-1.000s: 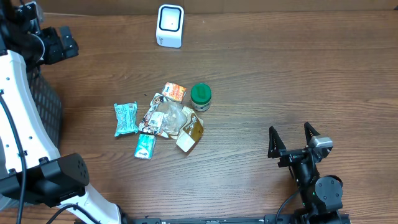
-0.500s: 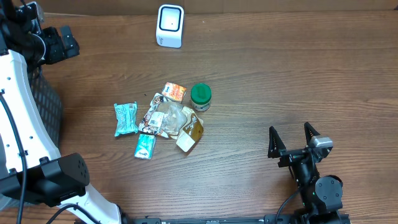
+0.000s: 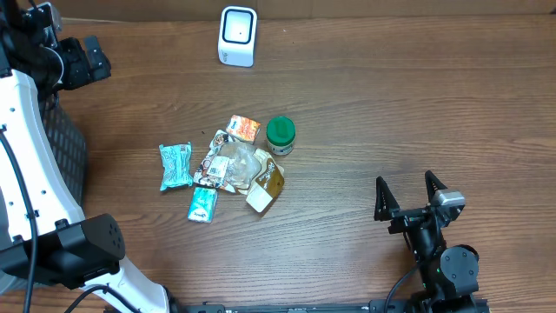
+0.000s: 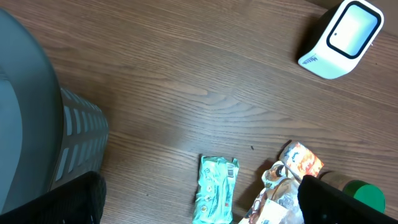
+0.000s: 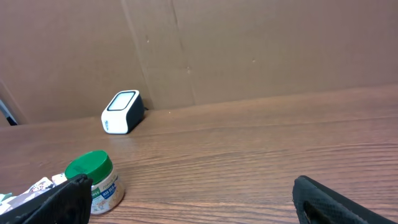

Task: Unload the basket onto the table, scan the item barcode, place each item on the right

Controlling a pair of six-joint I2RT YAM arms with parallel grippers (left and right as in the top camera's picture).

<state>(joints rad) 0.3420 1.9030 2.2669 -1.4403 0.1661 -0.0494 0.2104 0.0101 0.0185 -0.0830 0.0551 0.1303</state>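
Note:
The white scanner (image 3: 237,36) stands at the table's far edge, also visible in the left wrist view (image 4: 341,38) and the right wrist view (image 5: 122,112). Several items lie in a pile mid-table: a green-lidded jar (image 3: 280,134), an orange packet (image 3: 244,129), a clear pouch (image 3: 228,163), a brown pouch (image 3: 265,183), a teal packet (image 3: 175,165) and a smaller teal packet (image 3: 201,203). My left gripper (image 4: 202,200) hangs open high above the table's left side, holding nothing. My right gripper (image 3: 409,196) stands open near the front right, facing the back wall, empty.
A dark mesh bin (image 3: 65,156) sits at the left edge beside the white arm base (image 3: 26,174). A cardboard wall (image 5: 249,50) closes the back of the table. Bare wood lies between the pile and the right gripper.

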